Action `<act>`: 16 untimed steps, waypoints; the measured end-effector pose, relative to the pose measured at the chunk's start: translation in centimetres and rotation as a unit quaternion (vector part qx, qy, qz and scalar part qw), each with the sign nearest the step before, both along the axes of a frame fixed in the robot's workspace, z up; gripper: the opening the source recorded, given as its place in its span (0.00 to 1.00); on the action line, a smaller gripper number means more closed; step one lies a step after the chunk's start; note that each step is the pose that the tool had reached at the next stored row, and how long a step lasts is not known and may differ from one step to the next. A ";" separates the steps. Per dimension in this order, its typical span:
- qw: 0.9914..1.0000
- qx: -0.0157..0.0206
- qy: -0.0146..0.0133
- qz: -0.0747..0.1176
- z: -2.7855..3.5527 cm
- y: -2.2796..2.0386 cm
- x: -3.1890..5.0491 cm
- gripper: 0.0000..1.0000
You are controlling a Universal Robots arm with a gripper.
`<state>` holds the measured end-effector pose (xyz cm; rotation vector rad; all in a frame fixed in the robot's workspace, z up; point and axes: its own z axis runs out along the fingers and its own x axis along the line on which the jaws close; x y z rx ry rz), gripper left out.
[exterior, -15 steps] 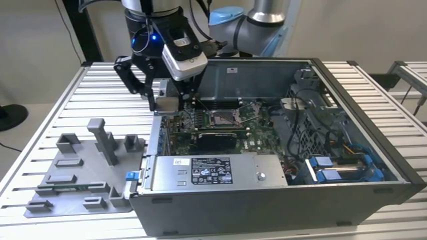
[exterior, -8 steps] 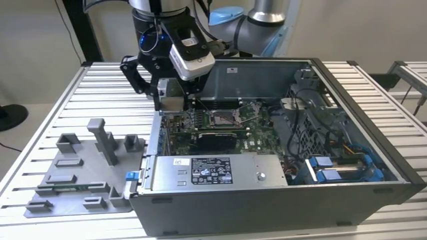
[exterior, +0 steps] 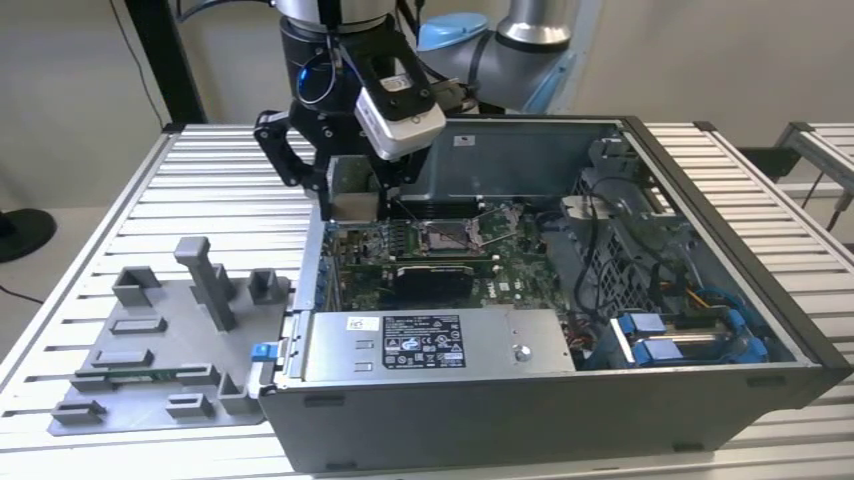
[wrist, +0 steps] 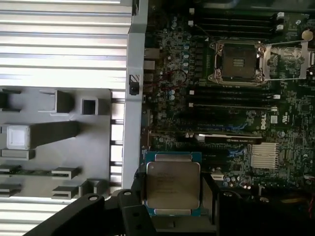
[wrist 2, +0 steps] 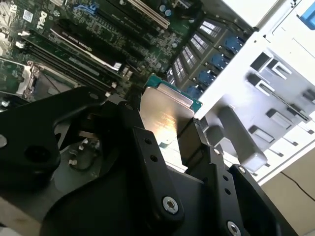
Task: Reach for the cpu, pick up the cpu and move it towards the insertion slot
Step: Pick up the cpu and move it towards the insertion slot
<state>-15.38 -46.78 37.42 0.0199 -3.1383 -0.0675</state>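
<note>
two fingers (wrist: 135,196) pinch the cpu (wrist: 172,184) by its edges, gripper (wrist: 172,206) closed on it over the open pc case (exterior: 747,300); slot (wrist: 238,61) sits well apart.

A pale beige wall (exterior: 80,60) is standing behind the scene in the exterior view, evenly lit and carrying no marked shadows. A dark upright post (exterior: 167,55) is rising in front of it toward the exterior view's left. The counter (exterior: 94,240) is stretching across the foreground, its top made of silvery ribbed slats that are catching soft, diffuse light. A second slatted surface (exterior: 821,150) is sitting at the exterior view's right edge, apart from the first. Beyond the counter's left edge, a light floor (exterior: 40,275) is showing, with a dark round base (exterior: 20,232) resting on it and a thin black cable (exterior: 16,295) trailing nearby.
</note>
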 end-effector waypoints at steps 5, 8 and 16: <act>1.000 0.000 0.000 0.000 0.00 0.02 0.74 0.00; 1.000 0.000 0.000 0.000 -0.01 0.03 1.15 0.00; 1.000 0.000 0.000 0.000 0.00 0.15 2.00 0.00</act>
